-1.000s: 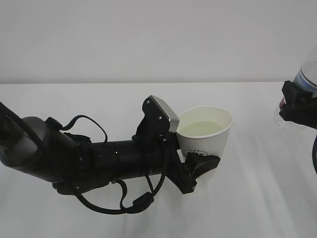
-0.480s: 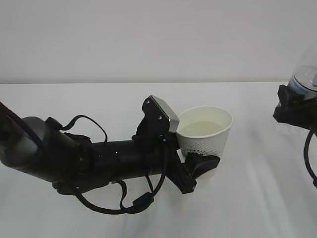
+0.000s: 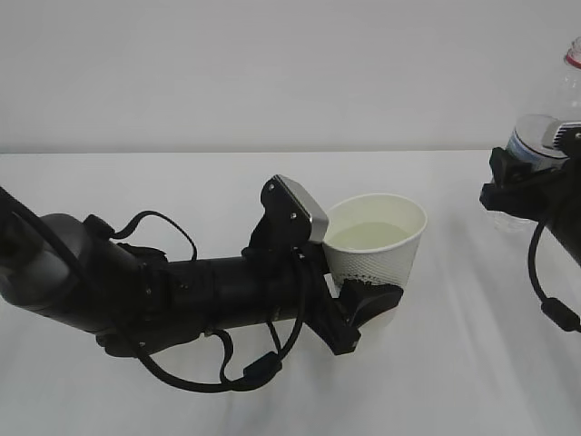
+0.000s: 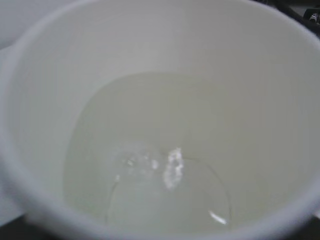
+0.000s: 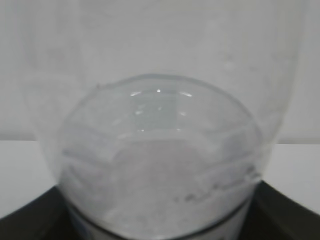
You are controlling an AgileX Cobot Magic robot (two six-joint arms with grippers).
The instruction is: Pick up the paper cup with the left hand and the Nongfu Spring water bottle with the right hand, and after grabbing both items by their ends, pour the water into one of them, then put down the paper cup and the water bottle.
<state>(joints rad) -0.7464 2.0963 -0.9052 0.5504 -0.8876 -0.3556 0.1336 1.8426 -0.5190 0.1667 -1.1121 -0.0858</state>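
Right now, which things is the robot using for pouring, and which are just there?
For the job:
- paper cup, with water in it, in the left pincer
- water bottle in the right pincer

Just there:
- white table; nothing else lying about

Paper cup with water inside sits centre; bottle, partly cropped, far right.

Close view through the clear water bottle, upright, with water pooled low inside, above a white counter.
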